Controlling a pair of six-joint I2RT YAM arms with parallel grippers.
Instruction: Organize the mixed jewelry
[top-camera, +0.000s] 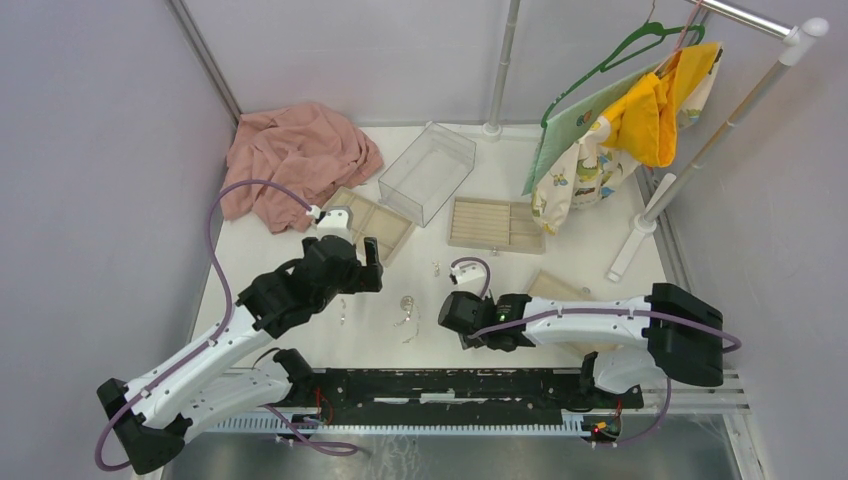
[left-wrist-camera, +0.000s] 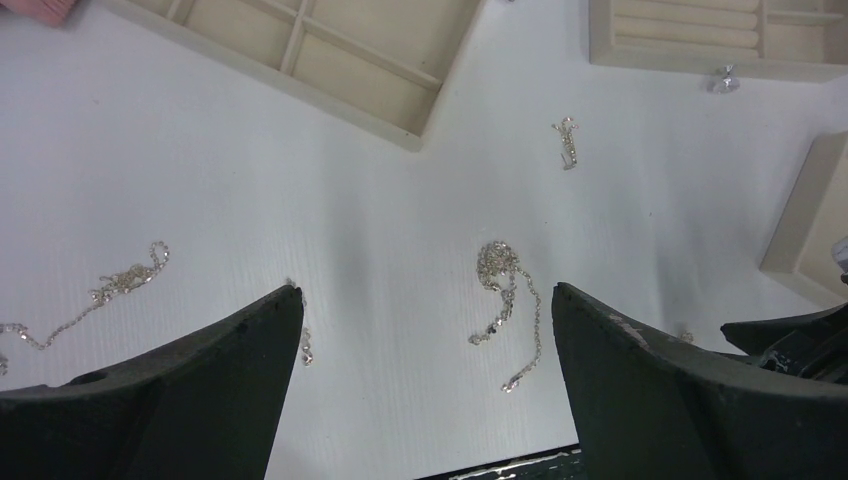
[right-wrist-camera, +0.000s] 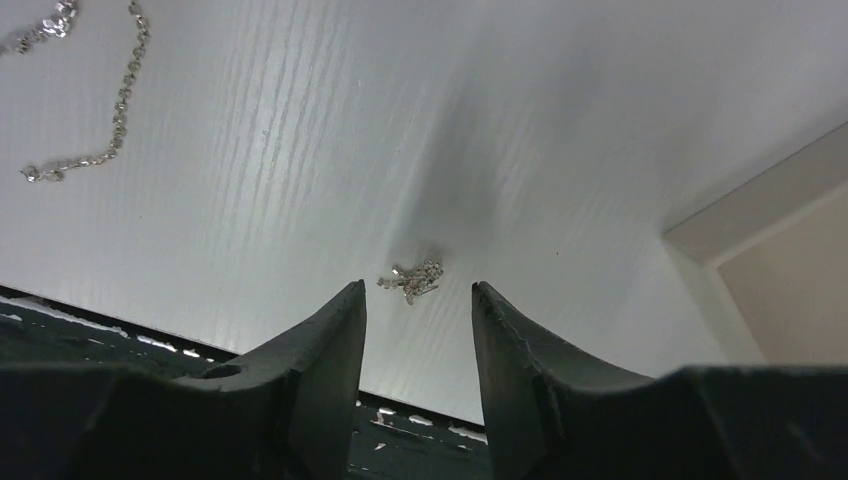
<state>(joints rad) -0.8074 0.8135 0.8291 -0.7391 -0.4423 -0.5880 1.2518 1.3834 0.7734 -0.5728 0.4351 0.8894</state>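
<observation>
Right gripper (right-wrist-camera: 417, 288) half spread, empty, over ribbed white surface (right-wrist-camera: 300, 150); tiny knobbly silver cluster (right-wrist-camera: 412, 280) lies just beyond its tips. Left gripper (left-wrist-camera: 427, 290) spread wide, empty, angled down; thin looped chain (left-wrist-camera: 505, 300) ahead.

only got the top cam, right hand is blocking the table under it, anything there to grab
Observer: Yes. In the right wrist view a small silver cluster lies on the table just beyond the tips of the right hand, in line with the gap between them.
Operator: is it gripped, fingers open or not
Observer: Not gripped. The fingers stand apart with nothing between them.
Operator: and the left hand
Observer: The left hand is wide open above the table. In its wrist view a coiled chain lies ahead between its two fingers, untouched.
</observation>
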